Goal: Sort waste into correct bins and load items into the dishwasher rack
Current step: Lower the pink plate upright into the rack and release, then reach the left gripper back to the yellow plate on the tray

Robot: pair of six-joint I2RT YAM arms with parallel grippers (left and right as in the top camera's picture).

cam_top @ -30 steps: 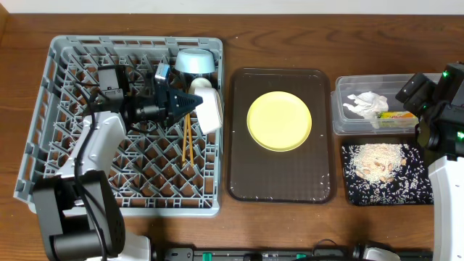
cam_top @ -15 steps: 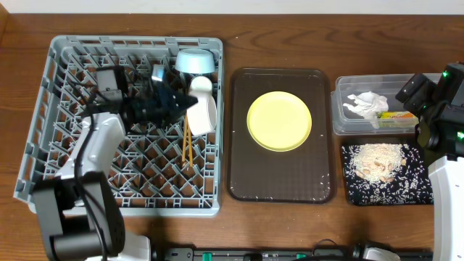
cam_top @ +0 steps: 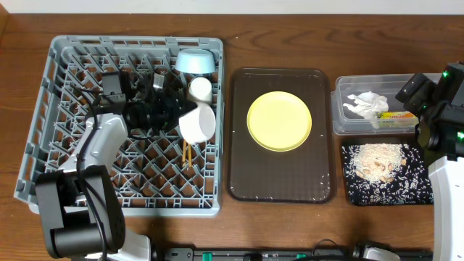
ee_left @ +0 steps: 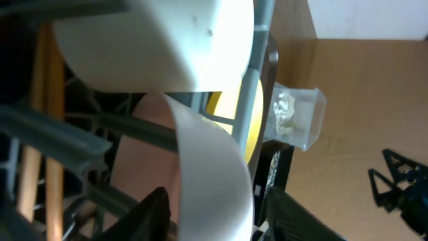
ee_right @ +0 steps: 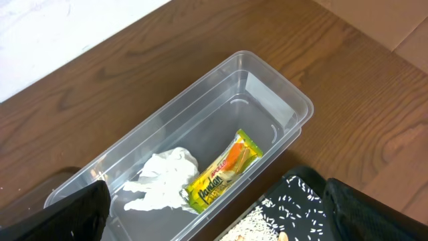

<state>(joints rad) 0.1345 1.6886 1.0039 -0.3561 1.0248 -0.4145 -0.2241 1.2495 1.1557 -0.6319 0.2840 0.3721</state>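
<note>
In the grey dishwasher rack (cam_top: 65, 109) the cream-white bowl (cam_top: 198, 123) leans on the pegs with its mouth showing. My left gripper (cam_top: 180, 109) sits at its left rim, open. In the left wrist view the bowl's wall (ee_left: 207, 174) passes between the parted fingers (ee_left: 152, 213). The small white cup (cam_top: 199, 88) and the light blue bowl (cam_top: 196, 61) stand just behind it, and the chopsticks (cam_top: 187, 152) lie below it. The yellow plate (cam_top: 279, 121) rests on the brown tray. My right gripper (ee_right: 224, 221) hangs open over the bins with nothing in it.
The clear tub (ee_right: 267, 87) holds the white napkin (ee_right: 164, 177) and the yellow-green wrapper (ee_right: 221, 175). In front of it the black tray (cam_top: 355, 192) carries rice scraps (cam_top: 377, 161). The brown serving tray (cam_top: 246, 181) lies between rack and bins.
My left gripper's jaws have parted from the cream-white bowl, which has tipped from edge-on to mouth showing and settled lower in the rack. The right arm has not moved.
</note>
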